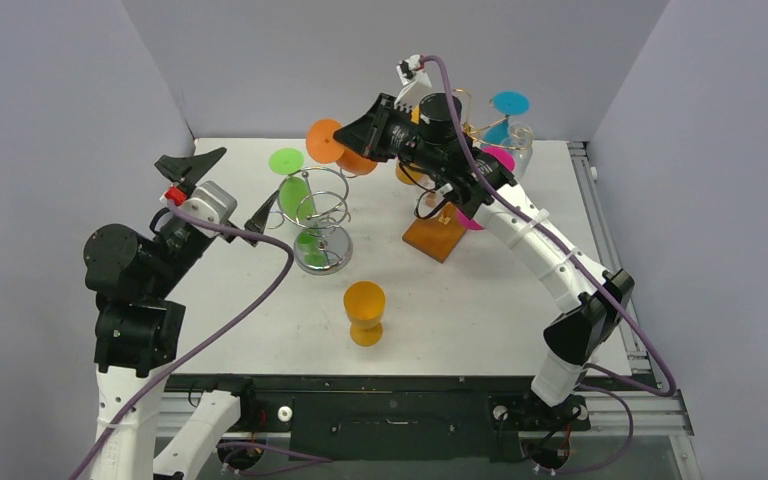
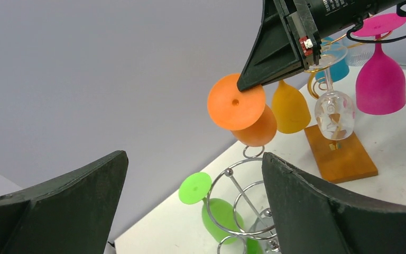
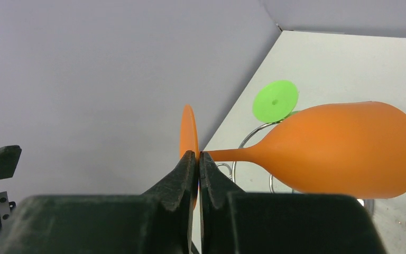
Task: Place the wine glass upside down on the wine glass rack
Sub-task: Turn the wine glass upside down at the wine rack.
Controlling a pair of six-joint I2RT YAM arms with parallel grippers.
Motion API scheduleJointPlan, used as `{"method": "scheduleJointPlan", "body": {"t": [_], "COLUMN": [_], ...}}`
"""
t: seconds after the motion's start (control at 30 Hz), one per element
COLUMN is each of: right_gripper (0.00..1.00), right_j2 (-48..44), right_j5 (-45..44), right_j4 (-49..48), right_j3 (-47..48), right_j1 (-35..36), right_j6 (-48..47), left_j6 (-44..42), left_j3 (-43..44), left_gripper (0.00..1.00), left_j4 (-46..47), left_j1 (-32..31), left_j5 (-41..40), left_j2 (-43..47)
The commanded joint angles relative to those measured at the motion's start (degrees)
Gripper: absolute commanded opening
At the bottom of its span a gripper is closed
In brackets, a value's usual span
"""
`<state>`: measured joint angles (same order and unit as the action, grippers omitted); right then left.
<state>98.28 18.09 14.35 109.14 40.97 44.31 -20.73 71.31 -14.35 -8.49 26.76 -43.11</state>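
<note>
Holder (image 1: pixel 340 258), wire, contains green glass (image 1: pixel 295 198); right hand (image 3: pixel 199 156) pinches orange glass (image 3: pixel 349 151) foot.

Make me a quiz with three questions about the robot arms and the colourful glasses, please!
1. Where does the lone amber glass stand?
A) on the table
B) on the wire rack
C) in a gripper

2. What colour is the glass held by the right gripper?
A) blue
B) orange
C) pink

3. How is the left gripper?
A) shut on a glass
B) shut on nothing
C) open

Answers:
1 A: it stands by itself on the white tabletop.
2 B: the fingers pinch the foot of an orange one.
3 C: its fingers stand wide apart with nothing between them.
</note>
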Motion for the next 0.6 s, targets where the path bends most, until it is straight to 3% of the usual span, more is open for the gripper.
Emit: {"method": "scheduleJointPlan", "body": {"t": [0.0, 0.57], "right_gripper": [0.00, 0.00], "right_j2": [0.3, 5.4], "right_j5": [1.5, 4.4], "right_j4": [-6.8, -10.0], "right_j3": [-1.9, -2.4], "right_j1": [-2.2, -6.2], "right_j6": [1.3, 2.9], "left_j6": [5.8, 6.7], "left_j3": [1.1, -0.9], "left_gripper": [0.96, 0.97], "left_j4": [-1.0, -0.7], "left_j1": [0.1, 0.1], "left_j5": [-1.7, -0.1], "left_j2": [-0.1, 0.3]}}
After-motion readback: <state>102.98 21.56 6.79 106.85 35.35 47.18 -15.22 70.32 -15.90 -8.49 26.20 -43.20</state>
